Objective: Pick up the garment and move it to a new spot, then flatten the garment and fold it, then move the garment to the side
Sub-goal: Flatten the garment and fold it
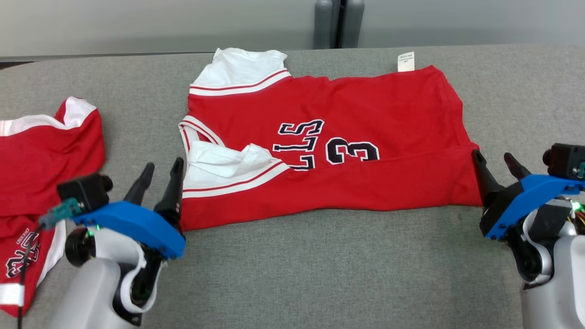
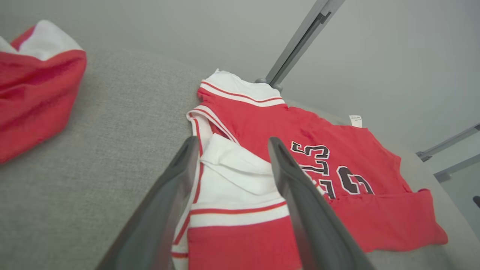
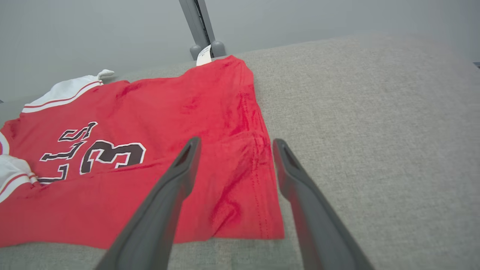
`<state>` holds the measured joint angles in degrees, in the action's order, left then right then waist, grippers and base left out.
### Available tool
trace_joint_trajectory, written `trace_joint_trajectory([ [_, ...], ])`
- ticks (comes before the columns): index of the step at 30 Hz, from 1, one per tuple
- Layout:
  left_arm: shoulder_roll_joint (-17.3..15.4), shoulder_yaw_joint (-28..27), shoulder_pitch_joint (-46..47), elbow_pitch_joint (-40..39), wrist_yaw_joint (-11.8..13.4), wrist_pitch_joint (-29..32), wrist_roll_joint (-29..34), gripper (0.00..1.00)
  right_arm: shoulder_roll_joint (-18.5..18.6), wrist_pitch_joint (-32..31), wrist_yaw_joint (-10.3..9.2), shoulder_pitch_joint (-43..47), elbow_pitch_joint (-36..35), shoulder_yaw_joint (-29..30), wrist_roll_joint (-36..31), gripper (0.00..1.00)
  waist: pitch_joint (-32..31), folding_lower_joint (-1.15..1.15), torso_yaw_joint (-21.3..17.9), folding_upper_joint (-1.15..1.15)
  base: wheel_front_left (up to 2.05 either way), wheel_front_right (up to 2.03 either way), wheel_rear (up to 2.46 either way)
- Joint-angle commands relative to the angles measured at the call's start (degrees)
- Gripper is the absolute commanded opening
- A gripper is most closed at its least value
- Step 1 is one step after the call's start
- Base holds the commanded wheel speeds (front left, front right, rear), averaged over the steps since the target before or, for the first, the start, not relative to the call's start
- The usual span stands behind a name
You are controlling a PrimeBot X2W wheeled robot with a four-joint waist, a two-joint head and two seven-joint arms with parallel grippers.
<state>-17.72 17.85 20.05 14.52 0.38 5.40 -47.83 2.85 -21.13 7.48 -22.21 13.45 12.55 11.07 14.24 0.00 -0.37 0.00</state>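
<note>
Mostly flat, the red jersey point(image 1: 329, 137) lies across the middle of the grey cloth-covered table point(image 1: 320, 274), its length running from the robot's left to its right. Its near long edge has been folded up over the body, so the fold line cuts across the lower part of the black, white-edged lettering and the large "3". White panels with red stripes sit at the left end: one at the far corner, and one nearer, rumpled and partly tucked under the fold. A small white label point(image 1: 406, 61) sticks out past the far edge, towards the right.

Both grippers stand at the ends of the fold with their jaws spread wide and nothing between them. The left gripper point(image 1: 163, 165) is at the jersey's left end; its inner finger is just beside the striped white edge, and in the left wrist view its two fingers straddle that white panel. The right gripper point(image 1: 493, 156) is at the right end, with one fingertip at the red hem where the fold begins and the other over bare table. Whether either fingertip actually touches the cloth I cannot tell.

A second red and white jersey point(image 1: 41, 155) lies crumpled at the table's left side, well apart from the first.
</note>
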Motion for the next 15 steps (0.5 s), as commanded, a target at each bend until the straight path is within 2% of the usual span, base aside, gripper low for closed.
trace_joint_trajectory([
  [1,0.43,0.84,-2.41,-0.46,1.12,-1.34,1.27,1.0,0.09,-0.4,0.03,1.84,-1.55,0.71,-0.99,1.0,-0.63,0.0,0.72,0.0,0.0,0.0,0.0],
  [2,0.43,0.84,-2.41,-0.46,1.12,-1.34,1.27,1.0,0.09,-0.4,0.03,1.84,-1.55,0.71,-0.99,1.0,-0.63,0.0,0.72,0.0,0.0,0.0,0.0],
  [8,1.27,4.2,-6.96,0.49,5.17,-5.65,7.38,1.0,0.08,-1.29,0.03,5.58,-3.57,2.05,-2.5,1.0,-0.94,0.0,1.4,0.0,0.0,0.0,0.0],
  [15,1.63,7.98,-5.2,5.15,7.84,-6.87,13.12,1.0,0.08,1.32,0.02,3.78,0.62,2.88,-7.59,1.0,0.35,0.0,1.38,0.0,0.0,0.0,0.0],
])
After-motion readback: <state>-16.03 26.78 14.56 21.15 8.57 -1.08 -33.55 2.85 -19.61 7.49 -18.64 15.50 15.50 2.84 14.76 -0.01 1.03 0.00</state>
